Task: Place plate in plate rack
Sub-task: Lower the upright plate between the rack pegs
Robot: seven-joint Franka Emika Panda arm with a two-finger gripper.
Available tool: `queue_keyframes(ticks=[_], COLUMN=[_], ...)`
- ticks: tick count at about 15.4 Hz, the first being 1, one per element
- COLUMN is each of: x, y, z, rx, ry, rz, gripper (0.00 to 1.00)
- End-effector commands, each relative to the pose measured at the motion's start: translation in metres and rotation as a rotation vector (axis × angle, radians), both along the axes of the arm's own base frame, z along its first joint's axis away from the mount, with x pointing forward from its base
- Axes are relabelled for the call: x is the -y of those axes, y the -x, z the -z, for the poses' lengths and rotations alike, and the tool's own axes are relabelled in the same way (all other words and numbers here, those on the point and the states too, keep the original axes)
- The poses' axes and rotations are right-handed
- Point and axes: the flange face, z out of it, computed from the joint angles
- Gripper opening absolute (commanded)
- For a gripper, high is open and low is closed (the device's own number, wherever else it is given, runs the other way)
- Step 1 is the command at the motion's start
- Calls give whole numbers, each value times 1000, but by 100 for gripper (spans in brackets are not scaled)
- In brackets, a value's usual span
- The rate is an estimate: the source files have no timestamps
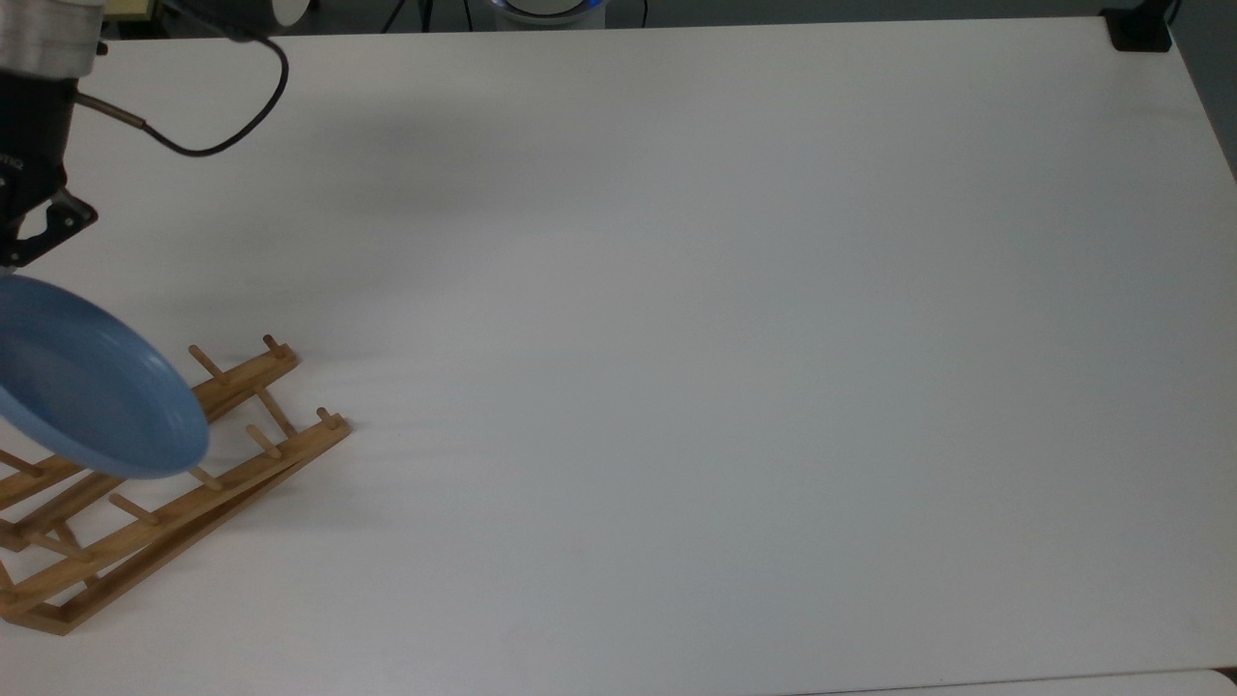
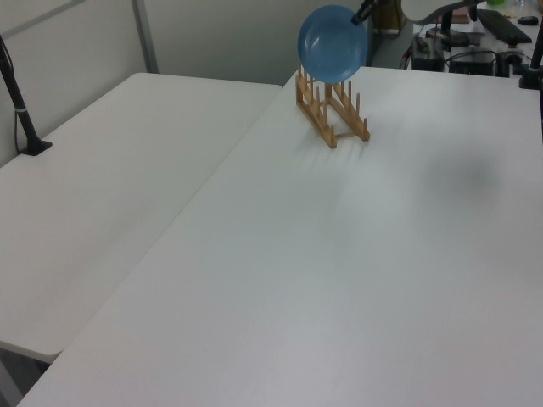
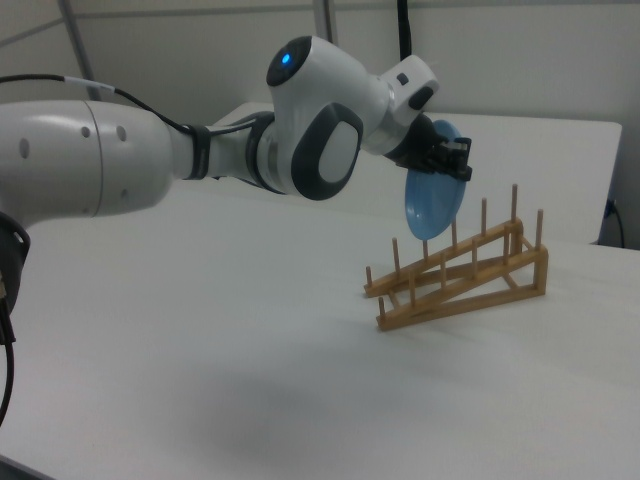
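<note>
- Gripper [image 3: 452, 160] clamps the plate [image 3: 432, 194] by its upper rim, fingers closed on the edge.
- Plate hangs nearly on edge below the gripper, up in the air, clear of the pegs.
- Plate rack [image 3: 460, 274] sits directly beneath the gripper on the white table [image 3: 250, 330], its rails sloping, pegs upright.
- White arm [image 3: 200, 150] stretches away behind the gripper toward the right view's left.
</note>
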Motion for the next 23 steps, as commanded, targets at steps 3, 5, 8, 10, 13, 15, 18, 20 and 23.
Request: queue_keyframes(ticks=[3,5,8,10,13,15,18,20,23], x=[10,21,22,22,21,21,20,18,10], y=[-3,0,-6,-8,-10,-8,-8,-8,-11], z=[-7,-12,1,13,21,32,42,46,49], rx=[66,84,112,89,52,15,-13,-19,-18], ry=[43,60,96,106,147,167,178,172,159], rz=[9,17,-12,-25,-62,-90,-110,-113,-119], gripper=[0,0,0,0,0,0,11,43,64])
